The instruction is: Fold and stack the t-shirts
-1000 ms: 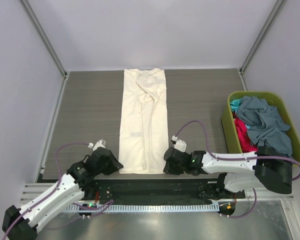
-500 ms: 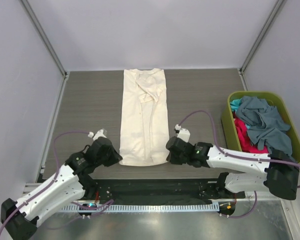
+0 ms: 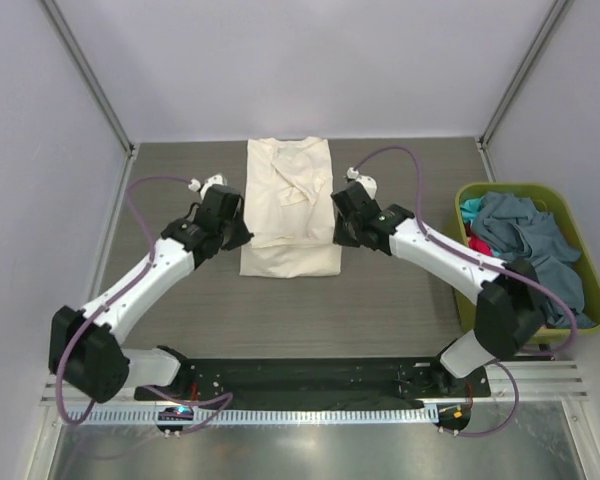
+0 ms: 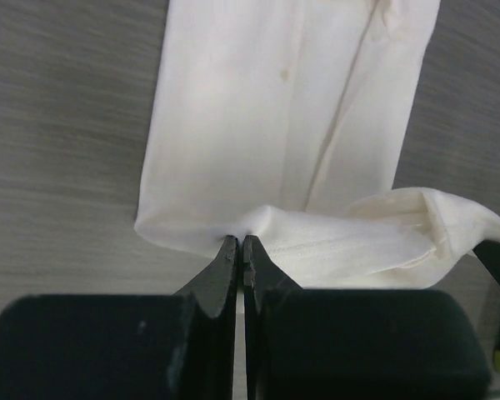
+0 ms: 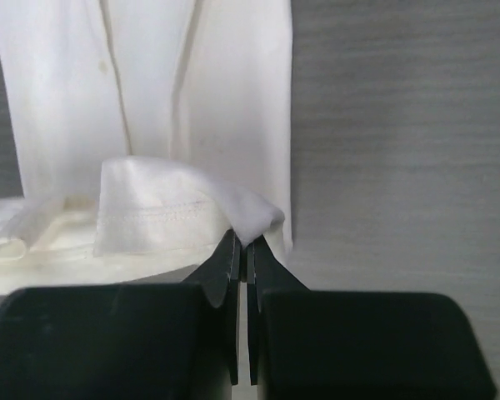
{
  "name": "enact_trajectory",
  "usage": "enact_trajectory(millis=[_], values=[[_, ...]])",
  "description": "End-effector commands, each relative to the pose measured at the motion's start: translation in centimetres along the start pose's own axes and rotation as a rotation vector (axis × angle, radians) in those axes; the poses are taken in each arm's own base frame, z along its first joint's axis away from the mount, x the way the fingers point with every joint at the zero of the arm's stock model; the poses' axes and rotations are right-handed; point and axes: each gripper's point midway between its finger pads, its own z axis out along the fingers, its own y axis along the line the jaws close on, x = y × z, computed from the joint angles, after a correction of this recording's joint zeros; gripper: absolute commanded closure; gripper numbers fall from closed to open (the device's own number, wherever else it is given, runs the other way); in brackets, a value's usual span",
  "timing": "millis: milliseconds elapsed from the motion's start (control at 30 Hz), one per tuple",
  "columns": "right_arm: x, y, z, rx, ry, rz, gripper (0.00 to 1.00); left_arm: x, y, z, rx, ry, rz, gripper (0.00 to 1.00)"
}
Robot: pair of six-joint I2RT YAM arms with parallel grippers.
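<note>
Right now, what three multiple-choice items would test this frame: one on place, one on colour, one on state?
1. Relative to the table, the basket stands: A left, B right, C far end.
2. The t-shirt on the table is: A cream, B red, C teal.
3. The left claw and right claw are: A open, B shut on the t-shirt, C shut on the basket.
Answers: 1 B, on the robot's right. 2 A, pale off-white cloth. 3 B, wrist views show cloth pinched.
</note>
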Motion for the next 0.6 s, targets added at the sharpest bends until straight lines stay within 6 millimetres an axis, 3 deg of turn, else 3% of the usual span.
enact_trajectory(millis=[0,33,100,133,267,567], values=[[-3.6,0.2,1.5,0.008,-0.028,-0.071,0.99,-5.1,-1.5,1.7,0.008,-0.092,0.030,1.00],[-3.8,-0.4,2.8,0.030,-0.011,-0.080,0.99,-5.1,-0.9,3.5,-0.014,-0.054,0.028,1.00],[-5.1,0.4,3.4,0.005,-0.015,-0.081,0.99,-6.5,-1.3,4.7,-0.013,-0.059,0.021,1.00],[-5.4,0.4,3.9,0.008,-0.012,-0.086,0.99,-6.3,-0.7,6.3,-0.032,-0.023,0.016,1.00],[-6.7,0.8,6.5,0.004,0.009,-0.096,0.99,-7.5,-0.1,8.8,-0.047,0.005,-0.010,1.00],[-9.0,1.6,10.3,-0.029,0.029,-0.093,0.99,-9.6,0.3,13.3,-0.044,0.040,-0.041,1.00]])
